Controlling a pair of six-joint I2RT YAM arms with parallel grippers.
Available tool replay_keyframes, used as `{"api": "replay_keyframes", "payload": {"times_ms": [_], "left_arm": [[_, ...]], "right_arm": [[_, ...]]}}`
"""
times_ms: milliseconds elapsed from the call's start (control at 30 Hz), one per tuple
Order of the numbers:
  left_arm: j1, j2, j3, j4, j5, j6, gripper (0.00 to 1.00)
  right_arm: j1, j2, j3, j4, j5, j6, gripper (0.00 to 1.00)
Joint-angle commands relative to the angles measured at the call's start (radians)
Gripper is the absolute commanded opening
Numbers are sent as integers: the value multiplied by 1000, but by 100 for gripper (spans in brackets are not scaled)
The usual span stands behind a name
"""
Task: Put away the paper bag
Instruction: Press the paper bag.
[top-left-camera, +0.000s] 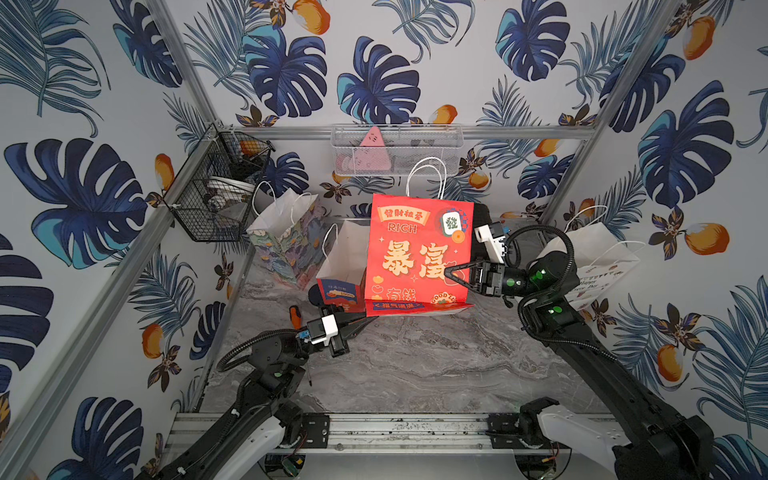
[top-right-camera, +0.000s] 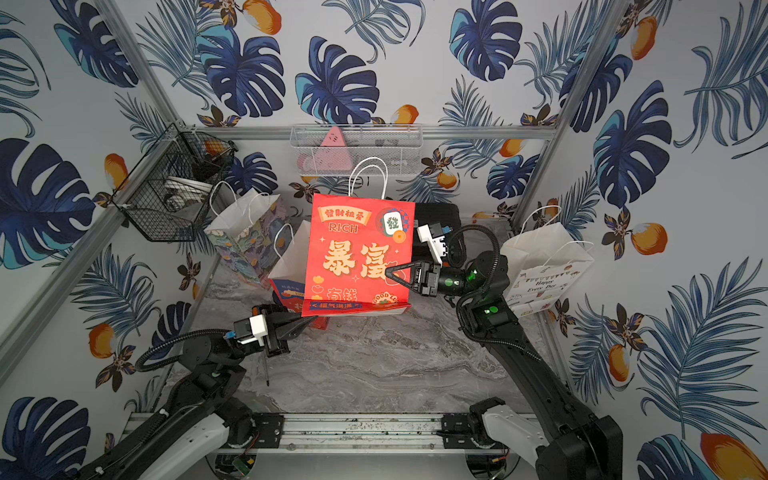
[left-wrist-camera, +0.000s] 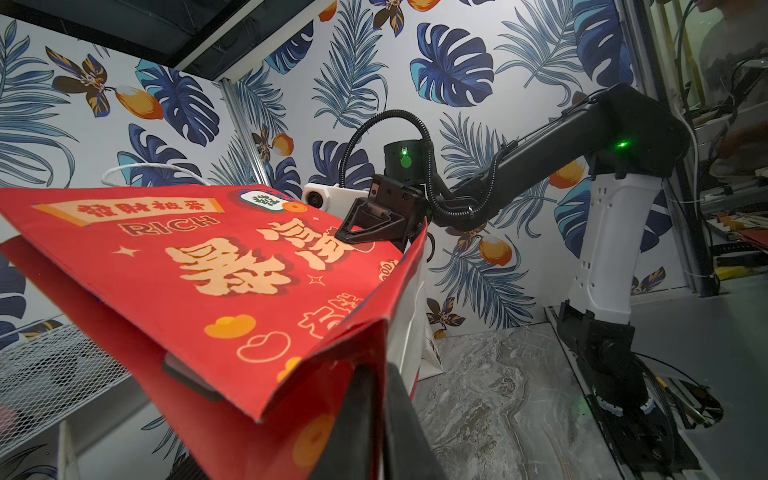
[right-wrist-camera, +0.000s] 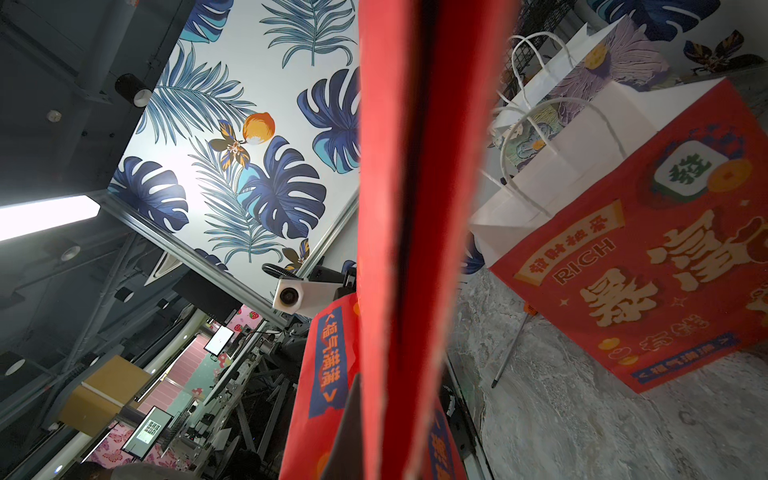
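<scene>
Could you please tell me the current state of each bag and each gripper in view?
red paper bag: flattened, held tilted between both grippers.
left gripper: shut on the bag's bottom corner.
right gripper: shut on the bag's side edge.
floral bag: standing, open.
small red bag: standing, open.
white bag: standing upright.

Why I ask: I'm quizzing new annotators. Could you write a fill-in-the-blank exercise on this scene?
The paper bag in the middle is mostly ____. The English word printed on it reads ____. Its rope handles are ____. The triangle in the mesh basket on the back wall is ____.
Missing words: red; RICH; white; pink.
</scene>
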Motion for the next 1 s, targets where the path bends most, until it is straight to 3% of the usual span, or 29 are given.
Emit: {"api": "replay_keyframes", "payload": {"times_ms": [0, 167, 333, 500, 800, 967], "left_arm": [[-5, -10, 13, -9, 17, 27, 29], [-12, -14, 23, -43, 22, 47, 29], [-19, 14, 25, 1, 40, 18, 18], [-24, 35, 36, -7, 41, 4, 0], [-24, -4, 62, -235, -28, 30, 0], [-25, -56, 64, -376, -86, 26, 25]], "right_arm": [[3, 1, 1, 25, 25, 0, 0], [6, 1, 2, 15, 26, -9, 0], [16, 5, 8, -61, 30, -65, 0], [36, 1, 27, -193, 34, -178, 0], [36, -42, 62, -307, 28, -294, 0], [37, -85, 81, -369, 40, -383, 0]]}}
